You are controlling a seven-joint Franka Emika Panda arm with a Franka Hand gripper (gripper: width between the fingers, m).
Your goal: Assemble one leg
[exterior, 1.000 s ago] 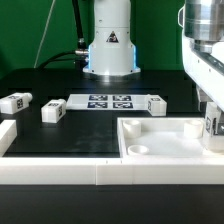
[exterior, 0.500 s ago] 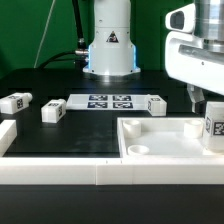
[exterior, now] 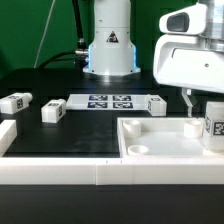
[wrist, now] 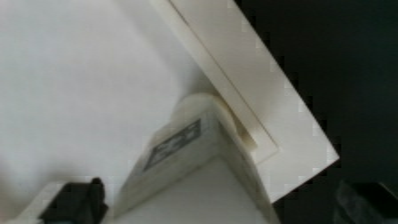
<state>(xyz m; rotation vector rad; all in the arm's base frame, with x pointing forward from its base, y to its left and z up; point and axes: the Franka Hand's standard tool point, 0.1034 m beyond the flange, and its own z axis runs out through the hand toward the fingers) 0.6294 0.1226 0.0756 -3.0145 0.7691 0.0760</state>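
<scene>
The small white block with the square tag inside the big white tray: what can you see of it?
The leg is a small white block, plastic by its look, with a black-and-white square tag on one face. It stands in the tray at the exterior view's right, tucked into a corner against the rim, partly cut by the picture's edge. The gripper hangs above, not holding it.

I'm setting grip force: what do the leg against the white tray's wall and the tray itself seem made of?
The leg: probably rigid plastic, matte white, judging by its crisp edges and even colour. The tray: likely the same matte white plastic, with smooth moulded walls and no glare.
</scene>
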